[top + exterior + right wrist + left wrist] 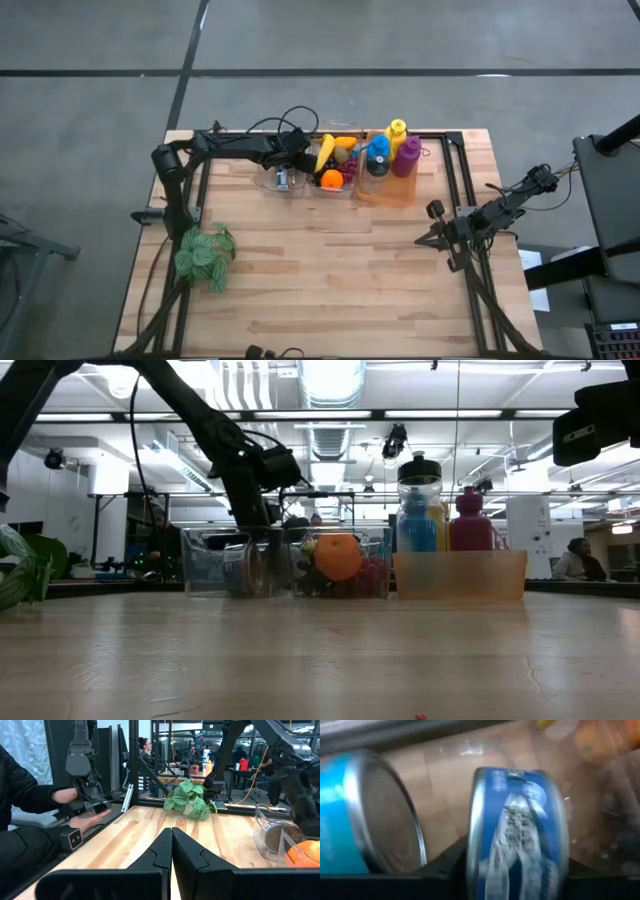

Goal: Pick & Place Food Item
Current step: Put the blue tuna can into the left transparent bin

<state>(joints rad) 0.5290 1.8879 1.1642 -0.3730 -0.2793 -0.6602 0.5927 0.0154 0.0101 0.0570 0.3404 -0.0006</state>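
A blue-labelled tin can point(517, 840) is on its side between the fingers of my left gripper point(515, 880), inside a clear plastic bin point(283, 180) at the table's far side. A second blue can point(365, 815) lies on its side in the bin next to it. In the low view my left gripper point(258, 560) reaches down into that bin. My right gripper point(171, 845) is shut on nothing and waits above the table's right part point(432, 228). My left gripper has the blue can between its two fingers, one finger point(445, 867) at the can's rimmed end point(474, 845) and the other at the opposite end. It comes from above, pointing down into the bin. The can is turned on its side; whether it touches the bin floor does not show.
A second clear bin point(335, 178) beside the can bin holds an orange point(338, 556), a banana point(325, 150) and grapes. An orange bin point(460, 575) holds four bottles. A potted plant point(205, 255) stands at the table's left. A person's hands point(82, 815) show beyond the table.
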